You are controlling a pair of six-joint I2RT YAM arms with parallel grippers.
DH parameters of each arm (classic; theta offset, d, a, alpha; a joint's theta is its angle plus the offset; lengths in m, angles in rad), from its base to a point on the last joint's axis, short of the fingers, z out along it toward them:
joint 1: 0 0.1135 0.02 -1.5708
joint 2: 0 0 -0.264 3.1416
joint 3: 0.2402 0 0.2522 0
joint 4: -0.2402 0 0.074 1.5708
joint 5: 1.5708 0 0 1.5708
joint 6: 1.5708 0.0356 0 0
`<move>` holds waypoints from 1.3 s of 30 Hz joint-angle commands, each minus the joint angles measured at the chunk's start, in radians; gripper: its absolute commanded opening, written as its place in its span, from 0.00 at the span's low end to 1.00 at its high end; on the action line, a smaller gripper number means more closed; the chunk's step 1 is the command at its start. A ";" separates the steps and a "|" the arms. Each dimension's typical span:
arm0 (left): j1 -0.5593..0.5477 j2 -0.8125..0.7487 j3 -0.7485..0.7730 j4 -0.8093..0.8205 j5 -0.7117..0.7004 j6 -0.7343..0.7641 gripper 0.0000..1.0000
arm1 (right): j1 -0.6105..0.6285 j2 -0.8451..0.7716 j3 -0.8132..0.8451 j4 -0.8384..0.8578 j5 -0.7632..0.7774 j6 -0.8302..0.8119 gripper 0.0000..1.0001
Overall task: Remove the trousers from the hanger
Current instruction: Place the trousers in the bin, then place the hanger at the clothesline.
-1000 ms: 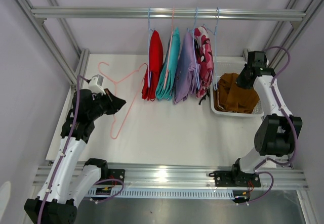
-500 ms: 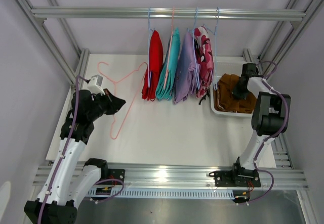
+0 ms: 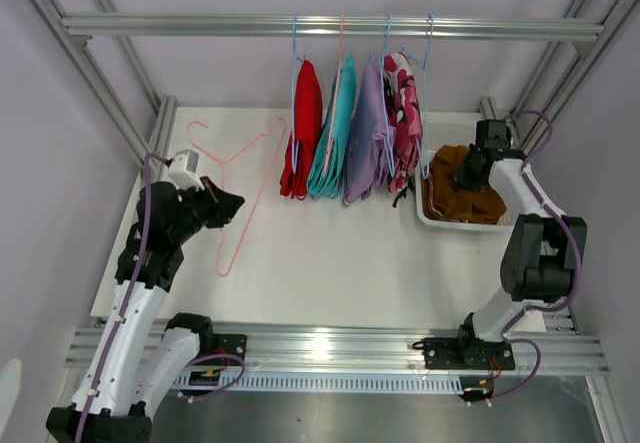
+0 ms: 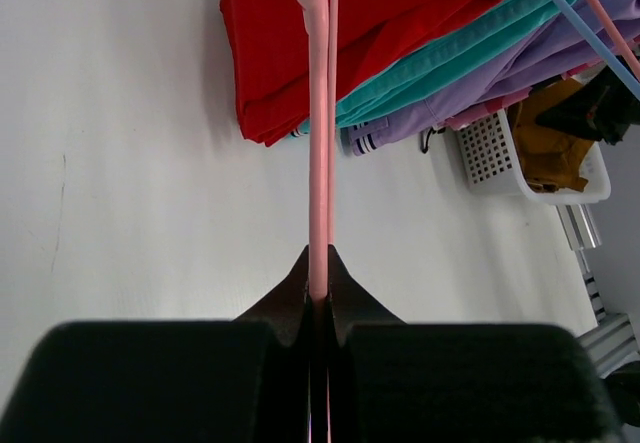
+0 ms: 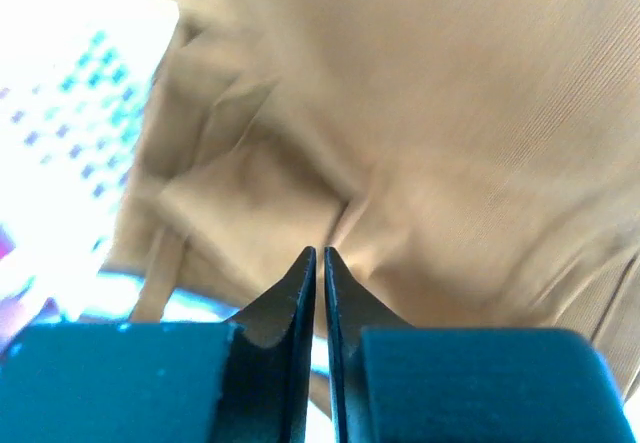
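4 trousers (image 3: 365,133) hang folded — mustard-brown trousers (image 3: 465,195) lie crumpled in basket (image 3: 440,222).

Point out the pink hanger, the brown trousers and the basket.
pink hanger (image 4: 318,193): left wrist view, straight bar above the fingers
brown trousers (image 3: 460,201): top view, middle of the heap
basket (image 4: 487,151): left wrist view, mesh side wall
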 commanded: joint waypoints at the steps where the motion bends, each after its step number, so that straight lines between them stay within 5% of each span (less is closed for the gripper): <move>1: -0.030 -0.029 0.018 0.007 -0.063 0.043 0.01 | 0.054 -0.087 -0.052 -0.030 -0.005 0.022 0.12; 9: -0.069 -0.081 0.073 -0.064 -0.250 0.106 0.01 | 0.257 -0.303 -0.217 -0.038 0.055 0.058 0.32; 17: -0.069 -0.157 0.098 -0.093 -0.411 0.148 0.01 | 0.533 -0.648 -0.437 0.014 0.185 0.225 0.38; 23: -0.072 -0.108 0.184 -0.114 -0.437 0.165 0.01 | 0.714 -0.691 -0.484 0.019 0.276 0.246 0.40; 34: -0.072 0.123 0.464 -0.190 -0.494 0.269 0.01 | 0.900 -0.753 -0.638 0.272 0.242 0.083 0.39; 39: -0.072 0.244 0.632 -0.234 -0.491 0.304 0.00 | 0.915 -0.802 -0.744 0.483 0.055 -0.063 0.39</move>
